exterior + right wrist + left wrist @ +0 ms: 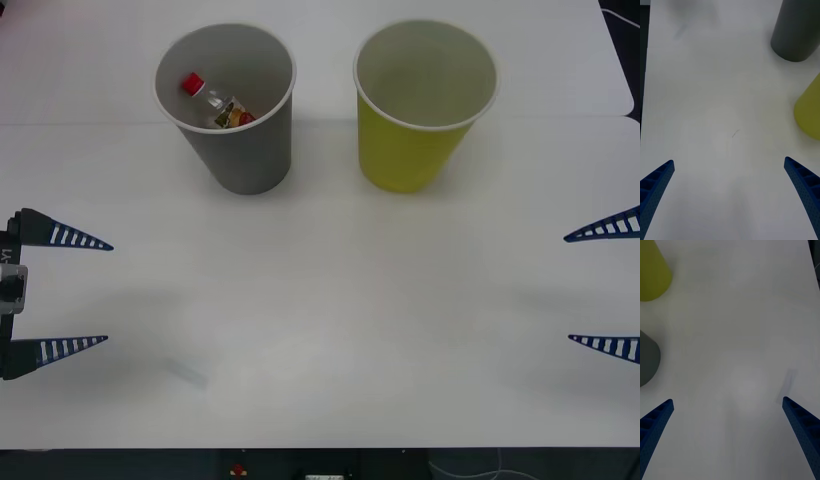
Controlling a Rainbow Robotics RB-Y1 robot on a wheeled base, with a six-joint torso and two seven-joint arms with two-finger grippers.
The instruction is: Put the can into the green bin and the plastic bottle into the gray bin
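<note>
- Plastic bottle (215, 103): clear, red cap, orange-red label; lies tilted inside gray bin (250, 160), far left.
- Green bin (405, 150): upright, just right of gray.
- Left gripper (75, 292), right gripper (600, 288): fingers spread, holding nothing, at near table edges.

White table (330, 300), dark floor (120, 465) below
</note>
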